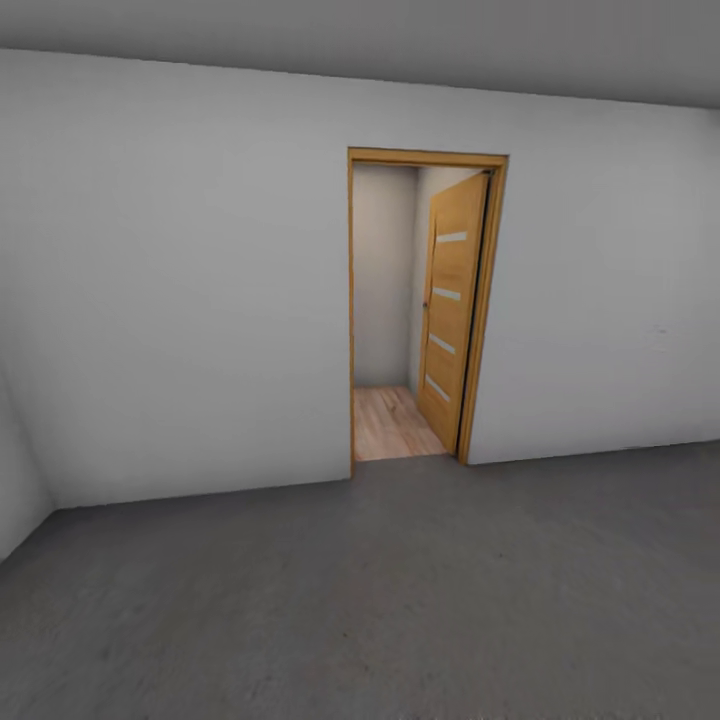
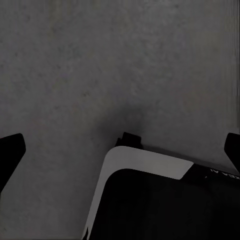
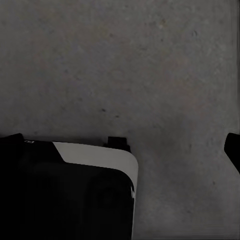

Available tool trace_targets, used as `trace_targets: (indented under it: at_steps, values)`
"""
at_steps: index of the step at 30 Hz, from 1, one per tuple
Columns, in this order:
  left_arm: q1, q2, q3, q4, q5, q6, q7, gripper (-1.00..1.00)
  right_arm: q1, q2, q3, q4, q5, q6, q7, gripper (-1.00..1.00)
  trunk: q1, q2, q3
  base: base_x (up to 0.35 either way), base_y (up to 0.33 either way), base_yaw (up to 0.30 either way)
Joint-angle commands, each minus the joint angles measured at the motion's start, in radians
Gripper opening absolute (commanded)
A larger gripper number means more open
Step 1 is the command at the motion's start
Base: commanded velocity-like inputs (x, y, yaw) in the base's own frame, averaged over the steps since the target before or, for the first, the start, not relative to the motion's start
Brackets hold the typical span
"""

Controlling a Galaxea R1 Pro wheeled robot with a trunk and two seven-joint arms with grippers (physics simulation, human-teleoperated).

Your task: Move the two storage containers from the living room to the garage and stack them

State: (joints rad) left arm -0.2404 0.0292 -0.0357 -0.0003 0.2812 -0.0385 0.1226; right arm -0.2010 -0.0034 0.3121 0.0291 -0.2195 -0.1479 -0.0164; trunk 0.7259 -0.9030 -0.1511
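A dark grey speckled floor (image 1: 400, 600) runs up to a plain white-grey wall (image 1: 180, 300). In that wall a wood-framed doorway (image 1: 400, 300) stands open, its honey-brown door (image 1: 452, 320) swung inward, with pale wood-plank flooring (image 1: 390, 425) visible beyond the threshold.

We see a wooden door frame (image 1: 427, 157) set in a plain white-grey wall (image 1: 180, 300). Inside the frame, the honey-brown door (image 1: 452, 310) stands open, swung inward at the frame's right side, with four pale narrow strips across it. Beyond the frame we see light wood planks (image 1: 390, 425) and another pale wall (image 1: 383, 275). A grey ceiling (image 1: 400, 40) lies above the frame.
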Motion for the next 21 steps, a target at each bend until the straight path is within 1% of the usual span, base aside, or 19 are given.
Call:
trace_targets:
  at_steps: [1,21]
  values:
    - [0.000,0.000,-0.004,0.000,0.007,-0.003,0.002,1.00,-0.002,0.000,0.008,0.003,-0.009,-0.005,0.000,1.00,0.000,-0.001,-0.001,0.000,0.000,-0.300]
    - [0.000,0.000,-0.004,0.000,0.007,-0.003,0.002,1.00,-0.002,0.002,0.008,0.003,-0.009,-0.005,-0.001,1.00,0.000,-0.001,-0.001,0.000,0.000,-0.300]
